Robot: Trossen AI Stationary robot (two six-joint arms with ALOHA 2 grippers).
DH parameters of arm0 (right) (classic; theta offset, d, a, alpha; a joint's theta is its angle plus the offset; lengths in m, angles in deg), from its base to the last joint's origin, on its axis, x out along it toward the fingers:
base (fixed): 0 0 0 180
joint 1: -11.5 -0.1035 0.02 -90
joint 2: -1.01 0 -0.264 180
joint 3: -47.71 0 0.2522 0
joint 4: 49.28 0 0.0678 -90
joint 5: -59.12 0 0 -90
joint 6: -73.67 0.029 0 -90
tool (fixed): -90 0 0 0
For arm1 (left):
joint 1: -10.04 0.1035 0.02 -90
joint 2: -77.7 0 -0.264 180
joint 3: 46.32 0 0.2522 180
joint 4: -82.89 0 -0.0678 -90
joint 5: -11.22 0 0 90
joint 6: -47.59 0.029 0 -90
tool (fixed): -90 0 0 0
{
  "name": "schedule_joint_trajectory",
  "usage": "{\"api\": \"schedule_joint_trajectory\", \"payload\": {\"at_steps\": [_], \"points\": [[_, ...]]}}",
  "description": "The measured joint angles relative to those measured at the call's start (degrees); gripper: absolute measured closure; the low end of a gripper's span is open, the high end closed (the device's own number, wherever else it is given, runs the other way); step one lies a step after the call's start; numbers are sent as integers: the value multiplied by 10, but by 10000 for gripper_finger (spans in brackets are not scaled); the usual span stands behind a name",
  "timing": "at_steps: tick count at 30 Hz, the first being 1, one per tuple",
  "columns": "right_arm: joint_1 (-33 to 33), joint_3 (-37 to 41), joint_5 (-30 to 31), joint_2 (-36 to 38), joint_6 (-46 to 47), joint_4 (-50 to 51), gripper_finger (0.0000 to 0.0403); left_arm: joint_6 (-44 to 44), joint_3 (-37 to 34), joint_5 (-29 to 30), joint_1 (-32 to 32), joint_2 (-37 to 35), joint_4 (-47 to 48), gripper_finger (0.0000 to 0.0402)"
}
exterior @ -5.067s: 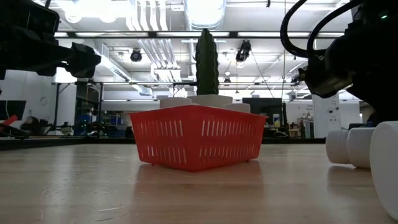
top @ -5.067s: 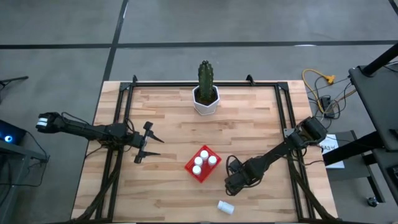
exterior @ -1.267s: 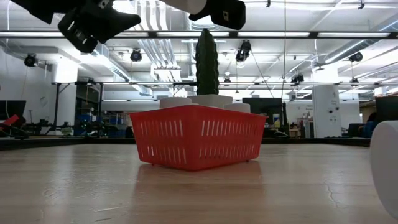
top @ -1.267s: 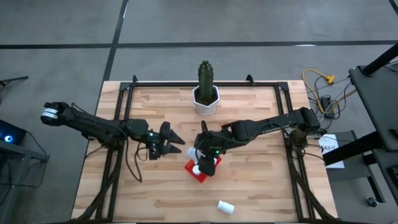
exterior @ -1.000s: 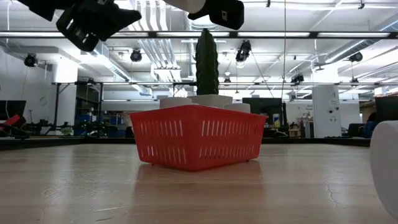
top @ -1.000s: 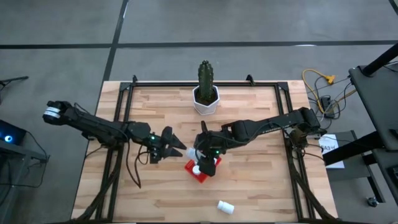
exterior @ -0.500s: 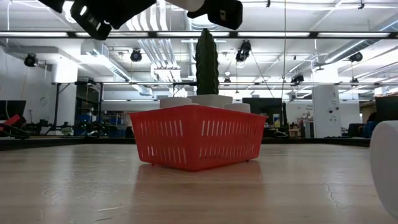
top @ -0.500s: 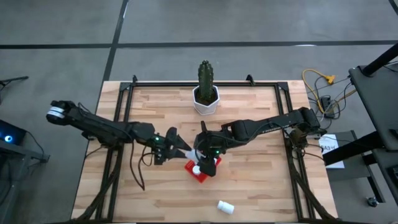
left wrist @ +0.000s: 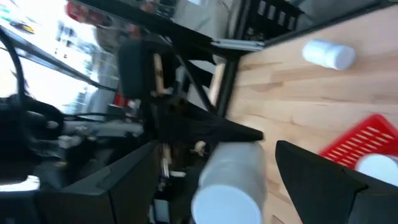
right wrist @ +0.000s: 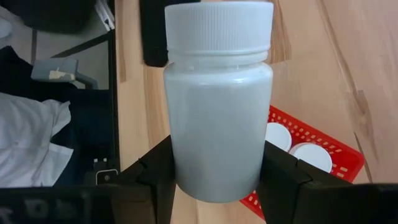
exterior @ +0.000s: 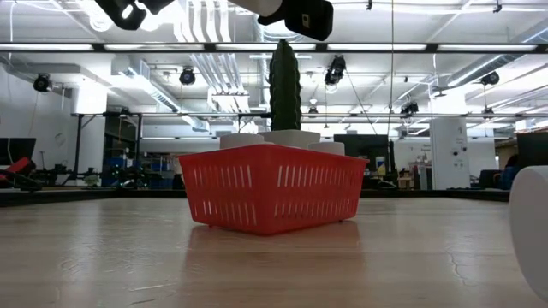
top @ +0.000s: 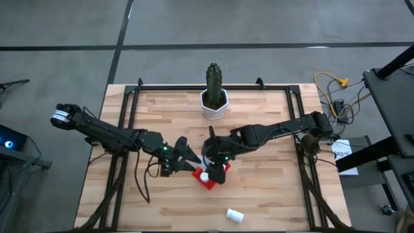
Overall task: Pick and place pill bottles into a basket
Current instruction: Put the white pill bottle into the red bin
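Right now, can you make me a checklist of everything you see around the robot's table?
Surface: wooden slat table, bare wood around the things on it.
Job's things: red basket near the middle with white bottles inside; one pill bottle held in the right claw; another loose bottle lying on its side near the front edge.
Clutter: cactus in a white pot at the back edge.
Claws: right claw shut on the pill bottle above the basket; left claw open, right beside the basket.
Cables: yellow and black cables on the floor past the table's right side.
Surroundings: grey floor, a big workshop hall behind.
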Motion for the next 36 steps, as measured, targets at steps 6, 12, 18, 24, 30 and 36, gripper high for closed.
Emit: {"api": "schedule_joint_trajectory", "payload": {"at_steps": [6,12,18,24,30,36], "points": [[0,0,-2,0,-4,0,246,-15,41,2,0,14,87,108],[0,0,-12,-1,-7,0,246,-16,68,2,0,19,130,128],[0,0,-26,-1,-14,-1,246,-14,67,20,2,21,133,141],[0,0,-31,-1,-17,-2,246,-14,66,32,5,20,134,142],[-1,0,-41,-1,-21,-6,246,-16,64,32,5,21,135,142],[0,0,-42,-1,-30,-11,246,-17,63,32,5,20,135,142]]}}
